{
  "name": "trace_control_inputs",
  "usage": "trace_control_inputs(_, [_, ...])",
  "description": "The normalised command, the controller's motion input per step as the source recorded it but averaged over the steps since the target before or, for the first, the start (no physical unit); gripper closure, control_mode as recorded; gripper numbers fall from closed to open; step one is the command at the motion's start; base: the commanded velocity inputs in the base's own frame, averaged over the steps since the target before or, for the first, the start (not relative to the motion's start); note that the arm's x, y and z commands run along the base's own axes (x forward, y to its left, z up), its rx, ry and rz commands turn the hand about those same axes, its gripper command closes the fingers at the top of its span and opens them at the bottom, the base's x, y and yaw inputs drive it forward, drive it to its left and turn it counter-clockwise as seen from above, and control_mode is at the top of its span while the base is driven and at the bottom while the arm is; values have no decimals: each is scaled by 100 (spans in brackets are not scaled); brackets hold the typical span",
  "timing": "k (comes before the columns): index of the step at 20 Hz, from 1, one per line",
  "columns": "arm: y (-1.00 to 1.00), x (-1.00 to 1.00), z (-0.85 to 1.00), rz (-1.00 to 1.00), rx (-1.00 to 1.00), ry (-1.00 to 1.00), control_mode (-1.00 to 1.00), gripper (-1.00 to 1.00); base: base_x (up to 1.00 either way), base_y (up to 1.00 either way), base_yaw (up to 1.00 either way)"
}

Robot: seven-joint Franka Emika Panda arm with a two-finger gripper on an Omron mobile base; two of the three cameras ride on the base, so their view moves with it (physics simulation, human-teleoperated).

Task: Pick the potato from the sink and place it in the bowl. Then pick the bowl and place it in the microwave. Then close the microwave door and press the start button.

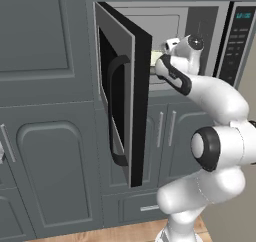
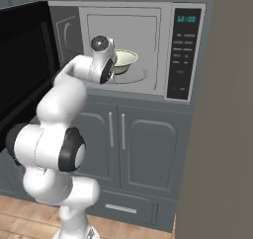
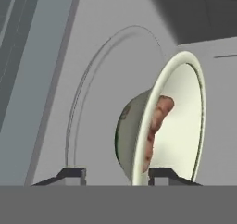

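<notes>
One potato (image 3: 157, 121) lies in the bowl (image 2: 124, 59), which sits on the round plate inside the microwave (image 2: 163, 87), left of its control panel. The claw (image 3: 113, 174) straddles the bowl's rim, tips spread. Draw straight back, clear of the rim, before reaching for the microwave door (image 1: 122, 93).

Your arm (image 1: 220, 136) is built of glossy white, rounded shells — fat, bulbous segments that swell at each joint. You'll see dark, near-black bands ringing the joints, one wide ring around a pale round cap on the elbow, another dark strip curving along the forearm. Near the wrist a small grey disc cap carries a faint cross-shaped mark. The hand (image 3: 115, 174) ends in two small dark finger tips — flat, blocky, with squared ends. No cables show.
</notes>
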Motion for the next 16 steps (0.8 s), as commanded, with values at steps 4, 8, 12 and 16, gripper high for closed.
trace_control_inputs(4, [0,-100,48,0,3,-1,-100,-100,0,0,0])
trace_control_inputs(8, [0,-100,75,0,9,0,-100,-100,0,0,0])
trace_control_inputs(12, [0,-100,68,0,12,8,-100,-100,0,0,0])
trace_control_inputs(16, [0,-100,31,2,13,3,-100,-100,0,0,0])
